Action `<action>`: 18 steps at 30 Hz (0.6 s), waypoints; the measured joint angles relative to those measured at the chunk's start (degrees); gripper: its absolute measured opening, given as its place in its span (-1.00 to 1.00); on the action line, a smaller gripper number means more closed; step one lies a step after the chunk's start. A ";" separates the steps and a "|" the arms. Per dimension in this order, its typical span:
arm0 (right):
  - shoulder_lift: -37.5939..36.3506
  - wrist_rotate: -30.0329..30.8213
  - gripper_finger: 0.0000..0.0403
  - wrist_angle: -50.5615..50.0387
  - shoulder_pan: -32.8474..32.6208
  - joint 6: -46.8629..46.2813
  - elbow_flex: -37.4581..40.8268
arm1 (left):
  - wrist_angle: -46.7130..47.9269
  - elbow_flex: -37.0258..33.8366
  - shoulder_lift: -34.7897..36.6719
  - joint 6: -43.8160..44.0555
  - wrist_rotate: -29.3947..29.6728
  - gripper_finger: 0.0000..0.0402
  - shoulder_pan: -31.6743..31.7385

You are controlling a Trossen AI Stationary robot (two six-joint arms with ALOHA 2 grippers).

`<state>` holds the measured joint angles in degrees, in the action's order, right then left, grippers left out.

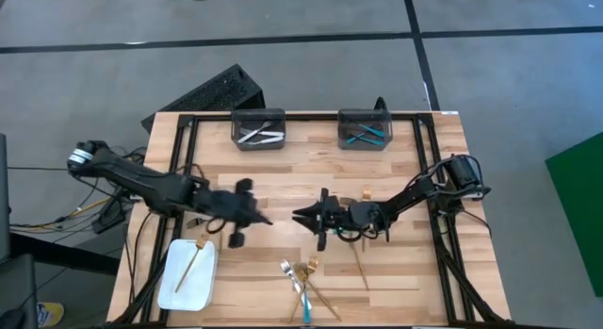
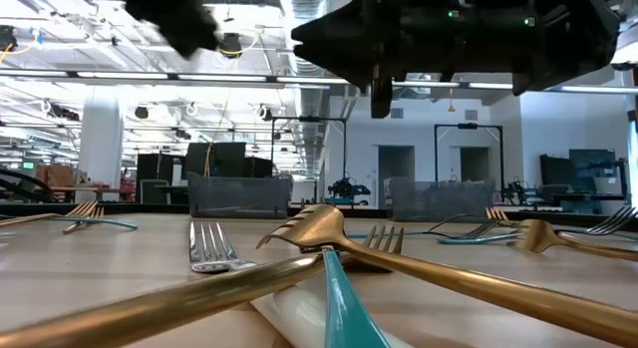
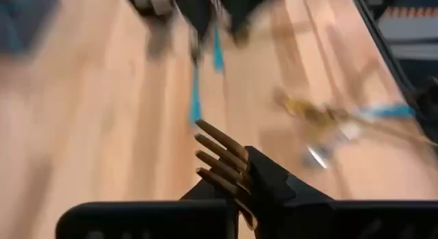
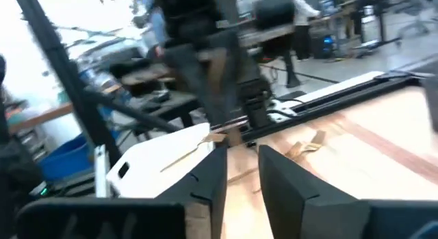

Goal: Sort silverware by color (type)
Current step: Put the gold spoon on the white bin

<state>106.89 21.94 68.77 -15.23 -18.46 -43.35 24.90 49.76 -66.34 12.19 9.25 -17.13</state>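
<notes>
A light wooden slatted table [image 1: 396, 192] carries the whole scene, with 2 dark arms meeting over its middle. The left gripper [image 1: 247, 219] hangs just beside the right gripper [image 1: 316, 219], a narrow strip of bare wood between them. In the left wrist view the left gripper's [image 3: 236, 187] jaws are closed on a shiny gold fork [image 3: 222, 164], whose tines project forward past the dark fingers. In the right wrist view the right gripper's [image 4: 241, 174] fingers [image 4: 209, 181] stand partly apart with nothing between them.

Below and to the outer side of the left gripper lies a white rectangular tray [image 1: 179, 287], holding 1 gold utensil [image 1: 191, 265]. Beyond both grippers, at the far edge, sit 2 dark grey bins: the bin [image 1: 258, 113] nearer the left gripper contains plain silver utensils [image 1: 261, 135], and the bin [image 1: 365, 113] nearer the right gripper contains turquoise-handled utensils [image 1: 363, 134].

Toward the near edge, below the gap between the grippers, lies a loose pile of mixed silverware [image 1: 303, 277]: gold, silver and turquoise-handled pieces crossing one another. A few utensils, gold ones among them, lie apart, under and around the right gripper. In the low view a turquoise handle [image 2: 344, 308] runs under a gold fork head [image 2: 314, 228], beside a silver fork [image 2: 207, 246].
</notes>
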 joint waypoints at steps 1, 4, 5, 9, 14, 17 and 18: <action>0.00 0.46 -0.42 -0.39 0.37 -0.63 0.00 | 5.02 1.36 1.23 3.29 -0.23 -1.00 -1.12; 0.00 0.66 -0.39 -2.03 1.36 -2.45 0.00 | 14.74 5.56 5.08 11.77 -1.85 -1.00 -4.41; 0.00 0.69 -0.39 -2.63 1.65 -2.94 0.00 | 17.57 6.48 6.47 14.64 -3.02 -1.00 -5.53; 0.00 0.62 -0.39 -4.97 2.29 -5.34 0.00 | 25.01 7.18 11.12 24.87 -5.25 -1.00 -10.03; 0.00 0.65 -0.39 -5.74 2.09 -6.54 0.00 | 28.61 -0.62 15.99 39.47 -1.65 -1.00 -17.78; 0.00 0.65 -0.39 -5.79 1.73 -7.23 0.00 | 26.70 -6.83 17.62 48.65 -6.10 -1.00 -21.94; 0.00 0.65 -0.39 -5.80 1.71 -7.23 0.00 | 25.27 -8.71 17.98 51.29 -7.53 -1.00 -23.16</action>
<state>106.89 22.59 62.97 -13.52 -25.69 -43.35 50.17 41.04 -48.36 63.49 1.72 -40.29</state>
